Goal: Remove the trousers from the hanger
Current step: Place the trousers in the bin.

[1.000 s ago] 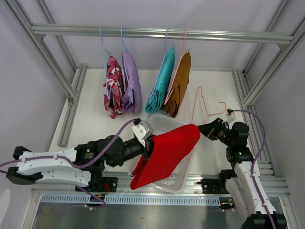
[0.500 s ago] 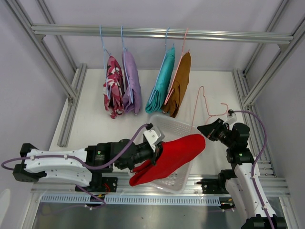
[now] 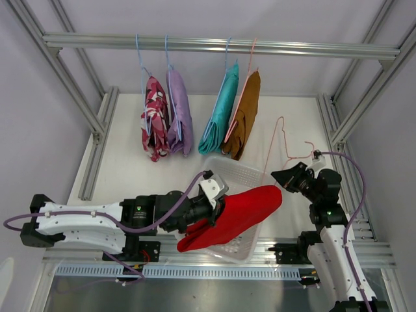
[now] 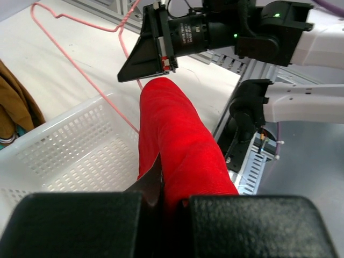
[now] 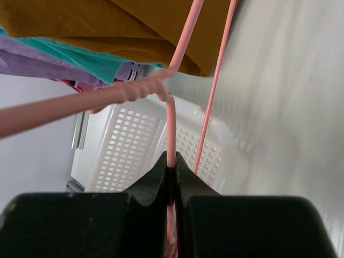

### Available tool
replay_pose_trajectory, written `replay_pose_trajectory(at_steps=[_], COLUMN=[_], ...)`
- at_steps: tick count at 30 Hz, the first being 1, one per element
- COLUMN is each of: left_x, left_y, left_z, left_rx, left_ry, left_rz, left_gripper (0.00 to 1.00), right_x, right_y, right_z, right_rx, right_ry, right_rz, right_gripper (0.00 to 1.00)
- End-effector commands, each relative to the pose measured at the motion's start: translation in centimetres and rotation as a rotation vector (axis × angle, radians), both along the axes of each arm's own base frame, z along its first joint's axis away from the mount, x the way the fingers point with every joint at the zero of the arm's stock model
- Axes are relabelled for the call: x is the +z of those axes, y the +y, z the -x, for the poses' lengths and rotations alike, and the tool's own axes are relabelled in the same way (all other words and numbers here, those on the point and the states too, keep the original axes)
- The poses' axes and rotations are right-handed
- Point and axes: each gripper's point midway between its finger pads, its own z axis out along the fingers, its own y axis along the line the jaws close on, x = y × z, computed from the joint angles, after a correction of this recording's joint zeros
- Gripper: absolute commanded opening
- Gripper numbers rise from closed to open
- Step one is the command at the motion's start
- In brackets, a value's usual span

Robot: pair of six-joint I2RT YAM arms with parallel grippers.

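Note:
My left gripper (image 3: 218,209) is shut on the red trousers (image 3: 237,213), which hang over the white basket (image 3: 235,174); they take up the middle of the left wrist view (image 4: 183,145). My right gripper (image 3: 285,176) is shut on a bare pink hanger (image 3: 286,144), its wire between the jaws in the right wrist view (image 5: 171,129). On the rail hang the camouflage trousers (image 3: 155,117), the lilac trousers (image 3: 179,110), the teal trousers (image 3: 222,110) and the rust-brown trousers (image 3: 246,114), each on a hanger.
The aluminium rail (image 3: 221,44) spans the back. Frame posts (image 3: 97,130) stand on both sides of the white table (image 3: 130,175). The basket also shows in the left wrist view (image 4: 70,156) and the right wrist view (image 5: 134,145).
My left gripper moved right and down with the red trousers, lowering them over the basket. My right gripper kept holding the pink hanger in place.

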Motion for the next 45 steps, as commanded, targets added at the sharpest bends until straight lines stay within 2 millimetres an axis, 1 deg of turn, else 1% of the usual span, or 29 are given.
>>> replay_pose_trajectory(at_steps=[1,5,6,9,10,11,12,13,14,15,19,23,24,25,26,27,29,31,33,34,41,42,44,45], left_x=[1.6,0.8,0.6,-0.2,-0.7,-1.2,-1.2,-1.1,-1.9,-1.8,-2.8,-4.6,-4.4,-5.1,-5.2,-5.7,-6.7,-7.5,-7.7,-8.3,-9.3,-8.9,-9.2,-8.9], left_y=[-0.3,-0.5,-0.7,-1.0,-1.0,-1.1,-1.1,-1.1,-1.2,-1.0,-0.8,-0.9,-1.0,-1.0,-1.1,-1.1,-1.2,-1.3,-1.3,-1.3,-0.7,-0.6,-0.6,-0.5], left_z=[-0.8,-1.7,-1.9,-2.6,-3.1,-3.2,-3.9,-4.1,-4.1,-4.9,-6.1,-7.1,-7.5,-7.6,-7.8,-8.3,-8.6,-9.4,-10.2,-10.5,-13.7,-14.5,-15.3,-16.0], left_rx=[0.042,0.082,0.088,0.112,0.124,0.115,0.125,0.123,0.099,0.117,0.120,0.121,0.129,0.126,0.124,0.134,0.128,0.141,0.158,0.163,0.226,0.239,0.252,0.260], left_ry=[-0.042,-0.073,-0.082,-0.089,-0.087,-0.083,-0.080,-0.074,-0.062,-0.055,-0.041,-0.020,-0.022,-0.018,-0.023,-0.023,-0.010,-0.009,-0.019,-0.017,0.003,0.004,0.010,0.010], left_rz=[0.036,0.003,-0.008,-0.032,-0.044,-0.053,-0.043,-0.034,-0.042,-0.034,-0.044,-0.078,-0.059,-0.070,-0.062,-0.070,-0.085,-0.101,-0.106,-0.120,-0.132,-0.122,-0.123,-0.115], left_gripper=[0.01,0.01,0.01,0.01,0.01,0.01,0.00,0.01,0.01,0.01,0.01,0.01,0.01,0.01,0.01,0.01,0.01,0.01,0.00,0.01,0.01,0.01,0.01,0.02], right_x=[1.8,3.3,4.0,5.1,5.3,5.4,5.7,5.8,5.8,5.9,5.6,5.4,5.5,5.5,5.5,5.7,5.7,5.8,5.8,5.9,6.4,6.4,6.5,6.5], right_y=[-1.4,-1.9,-2.0,-2.3,-2.4,-2.4,-2.5,-2.5,-2.5,-2.5,-2.5,-2.5,-2.5,-2.5,-2.5,-2.5,-2.5,-2.5,-2.6,-2.6,-2.7,-2.8,-2.8,-2.7], right_z=[-0.9,-0.9,-0.9,-0.7,-0.8,-0.6,-0.6,-0.6,-0.6,-0.6,-0.8,-0.9,-0.9,-0.9,-0.8,-0.8,-0.8,-0.8,-0.8,-0.8,-0.6,-0.5,-0.5,-0.5], right_rx=[-0.063,-0.086,-0.091,-0.104,-0.109,-0.110,-0.114,-0.114,-0.116,-0.116,-0.118,-0.119,-0.119,-0.117,-0.117,-0.117,-0.118,-0.117,-0.120,-0.123,-0.133,-0.134,-0.136,-0.134], right_ry=[-0.080,-0.105,-0.123,-0.147,-0.155,-0.158,-0.165,-0.172,-0.171,-0.176,-0.178,-0.177,-0.179,-0.183,-0.184,-0.189,-0.190,-0.194,-0.197,-0.198,-0.223,-0.227,-0.230,-0.234], right_rz=[0.080,0.100,0.107,0.122,0.131,0.135,0.134,0.134,0.134,0.133,0.132,0.129,0.131,0.131,0.131,0.133,0.134,0.135,0.136,0.136,0.138,0.138,0.137,0.137], right_gripper=[0.00,0.00,0.00,0.00,0.00,0.00,0.00,0.00,0.00,0.00,0.00,0.00,0.00,0.00,0.00,0.00,0.00,0.00,0.00,0.00,0.00,0.00,0.00,0.00])
